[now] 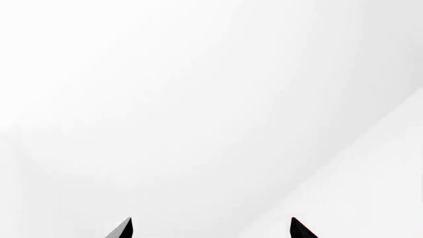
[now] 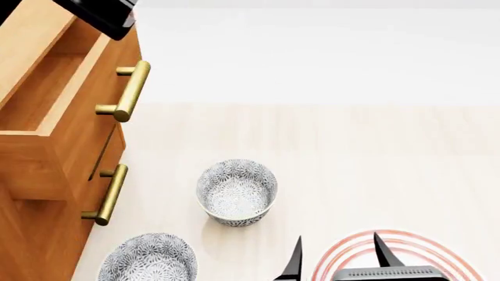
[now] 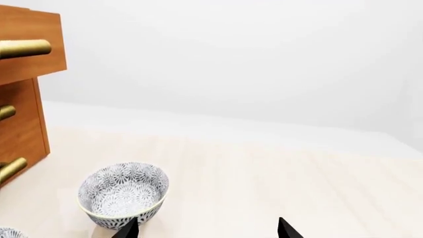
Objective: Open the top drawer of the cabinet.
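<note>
The cabinet (image 2: 35,234) stands at the left of the head view. Its top drawer (image 2: 47,88) is pulled out, showing its paler wood inside and its brass bar handle (image 2: 126,89). A black part of my left arm (image 2: 102,14) hangs over the drawer's far end. My left gripper (image 1: 211,229) is open and empty and faces only white wall. My right gripper (image 2: 338,257) is open and empty low over the floor, well right of the cabinet. The right wrist view shows my right gripper (image 3: 207,229), the drawer front (image 3: 36,29) and its handle (image 3: 23,48).
A second drawer handle (image 2: 109,196) sits below the top one. Two patterned bowls (image 2: 236,192) (image 2: 149,257) lie on the pale floor beside the cabinet; one also shows in the right wrist view (image 3: 124,196). A red-ringed plate (image 2: 437,249) lies under my right gripper.
</note>
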Controlling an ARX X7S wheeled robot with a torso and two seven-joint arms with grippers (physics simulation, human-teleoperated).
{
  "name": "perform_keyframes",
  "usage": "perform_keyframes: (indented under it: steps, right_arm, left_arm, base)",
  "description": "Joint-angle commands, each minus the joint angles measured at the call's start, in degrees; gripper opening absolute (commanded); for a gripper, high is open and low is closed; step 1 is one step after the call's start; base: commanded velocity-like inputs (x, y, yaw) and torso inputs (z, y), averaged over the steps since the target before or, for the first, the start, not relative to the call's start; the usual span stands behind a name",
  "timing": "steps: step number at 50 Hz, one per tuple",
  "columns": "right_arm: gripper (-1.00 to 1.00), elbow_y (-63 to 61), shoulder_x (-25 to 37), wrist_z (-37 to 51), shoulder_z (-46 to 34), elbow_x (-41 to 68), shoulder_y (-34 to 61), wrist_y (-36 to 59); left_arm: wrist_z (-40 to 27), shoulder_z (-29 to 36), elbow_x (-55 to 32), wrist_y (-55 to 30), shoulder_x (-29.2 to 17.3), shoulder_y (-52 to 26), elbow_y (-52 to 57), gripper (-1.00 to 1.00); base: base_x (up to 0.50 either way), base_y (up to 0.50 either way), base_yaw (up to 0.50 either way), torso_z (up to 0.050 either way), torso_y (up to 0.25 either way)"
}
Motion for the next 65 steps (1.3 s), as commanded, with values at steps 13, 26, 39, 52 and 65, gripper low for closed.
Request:
perform_keyframes:
  steps: [13,26,39,52,65]
  right_arm:
    - [1.0,1.82,-0.22,-0.14,-0.89,-0.26,0.64,-0.51]
    - [1.0,2.93,-0.32,-0.22,-0.97,-0.18,0.61,-1.12]
    - [1.0,2.56,0.03,-0.1,-0.72,0.18,0.24,-1.36]
    - [1.0,2.95,-0.24,-0.25,-1.29,0.34,0.91,-1.36]
    - [1.0,5.05,-0.32,-0.69,-1.36,0.14,0.79,-2.77]
  left_arm:
    - [-5.18,-12.92,-11.18,7.6,2.26,2.65,-17.94,1.0]
    - [-5.92,-15.06,-21.39,3.33,2.82,1.79,-19.43,1.0]
    - [-6.25,-11.64,-24.55,-0.99,3.03,-4.83,-34.55,1.0]
    - [-19.17,-14.9,-36.82,4.68,3.26,-9.1,-51.02,1.0]
    - [-22.5,-16.96,-41.09,9.79,2.98,-10.29,-60.99,1.0]
  base:
    - [0.0,0.0,0.0,0.0,0.0]
    - [0.0,0.0,0.0,0.0,0.0]
    - [0.0,0.0,0.0,0.0,0.0]
    - [0.0,0.0,0.0,0.0,0.0]
    - [0.0,0.0,0.0,0.0,0.0]
